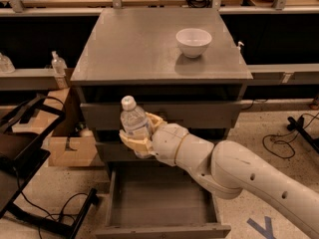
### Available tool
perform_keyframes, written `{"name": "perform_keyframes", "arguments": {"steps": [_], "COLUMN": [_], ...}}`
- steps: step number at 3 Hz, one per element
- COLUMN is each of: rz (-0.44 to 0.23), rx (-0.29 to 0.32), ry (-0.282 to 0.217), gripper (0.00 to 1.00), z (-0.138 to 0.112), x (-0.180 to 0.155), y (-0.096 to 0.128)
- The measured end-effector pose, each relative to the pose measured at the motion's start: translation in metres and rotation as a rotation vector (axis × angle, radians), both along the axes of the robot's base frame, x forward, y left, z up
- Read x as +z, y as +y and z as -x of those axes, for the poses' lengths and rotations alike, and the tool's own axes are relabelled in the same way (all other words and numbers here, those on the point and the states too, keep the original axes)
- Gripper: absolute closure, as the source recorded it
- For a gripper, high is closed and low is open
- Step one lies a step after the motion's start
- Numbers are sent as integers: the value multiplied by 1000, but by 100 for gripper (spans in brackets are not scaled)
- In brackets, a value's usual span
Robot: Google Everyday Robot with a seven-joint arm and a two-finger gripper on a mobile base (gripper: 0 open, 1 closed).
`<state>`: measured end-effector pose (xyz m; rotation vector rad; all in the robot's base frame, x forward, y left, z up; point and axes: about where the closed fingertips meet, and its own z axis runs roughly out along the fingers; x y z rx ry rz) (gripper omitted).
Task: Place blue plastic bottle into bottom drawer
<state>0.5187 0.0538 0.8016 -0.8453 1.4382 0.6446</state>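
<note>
The blue plastic bottle [134, 124] is clear with a white cap and stands upright in my gripper [141, 133], whose cream fingers are shut around its lower body. I hold it in front of the cabinet's upper drawer fronts, above the rear left part of the bottom drawer [162, 199]. That drawer is pulled out and shows a plain flat grey inside. My white arm [234, 176] reaches in from the lower right.
A white bowl [193, 42] sits on the grey cabinet top [134, 44]. A small pump-top bottle [58, 63] stands on a shelf at the left. A cardboard box [67, 146] and a black frame with cables [30, 153] stand on the floor to the left.
</note>
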Motion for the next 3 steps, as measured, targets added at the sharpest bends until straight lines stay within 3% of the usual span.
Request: {"name": "perform_keyframes", "arguments": {"steps": [1,3], "rz": [-25,-91], "rx": [19,162], "ry": [24,70], "gripper": [100,100], "z": [0,-6], "x": [-21,-148], "y": [7,13]}}
